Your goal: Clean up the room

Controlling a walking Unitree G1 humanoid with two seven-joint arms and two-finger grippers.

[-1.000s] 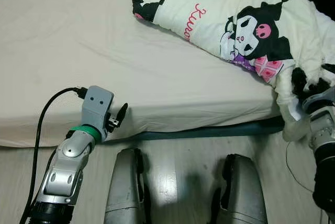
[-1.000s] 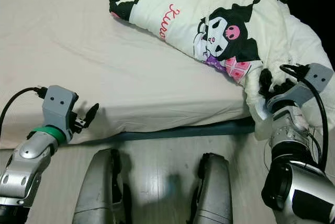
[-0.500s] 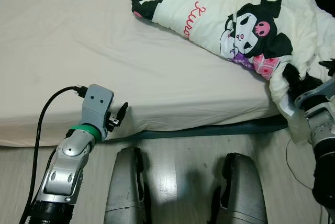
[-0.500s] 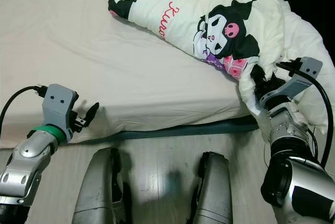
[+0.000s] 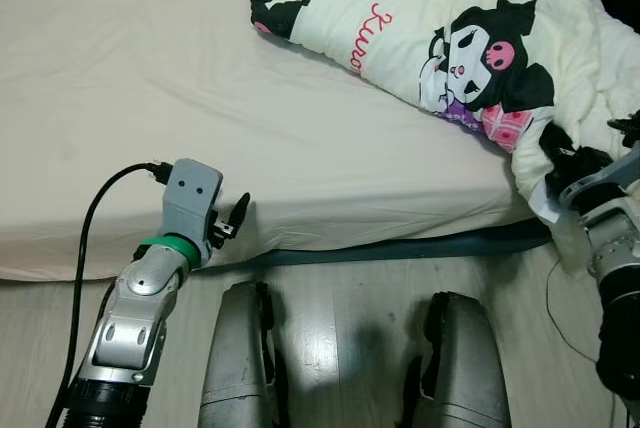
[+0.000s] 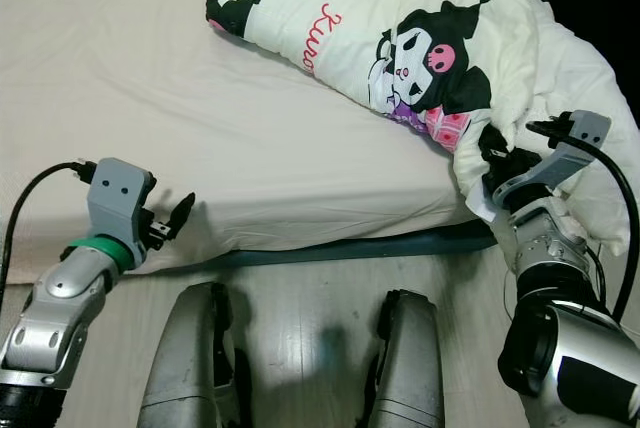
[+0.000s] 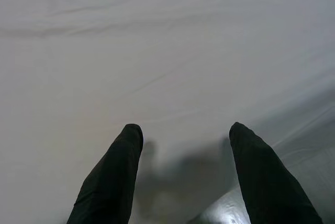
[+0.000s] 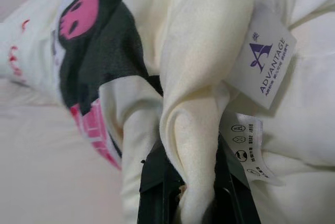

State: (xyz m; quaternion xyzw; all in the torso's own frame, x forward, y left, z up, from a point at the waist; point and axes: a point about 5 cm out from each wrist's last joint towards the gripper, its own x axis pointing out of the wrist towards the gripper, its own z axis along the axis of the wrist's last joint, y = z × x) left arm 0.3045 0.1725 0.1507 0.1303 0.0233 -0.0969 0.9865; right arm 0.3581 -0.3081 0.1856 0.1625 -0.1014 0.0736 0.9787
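A cream blanket (image 5: 450,18) printed with a black cartoon figure lies bunched over the far right of the bed (image 5: 150,98). Its corner hangs off the bed's right front edge. My right gripper (image 6: 497,163) is shut on a fold of that corner, and in the right wrist view the cream cloth (image 8: 188,130) is pinched between the black fingers beside white care tags (image 8: 264,59). My left gripper (image 5: 238,216) stands open and holds nothing at the mattress front edge. The left wrist view has its fingertips (image 7: 131,132) spread over bare sheet.
The mattress front edge sits over a dark base strip (image 5: 400,248). My two grey legs (image 5: 240,358) stand on the pale wood floor (image 5: 340,298) right before the bed. A thin cable (image 5: 560,323) lies on the floor at the right.
My right gripper has lifted the blanket corner a little up and toward the bed. My left gripper has shifted slightly right along the mattress edge.
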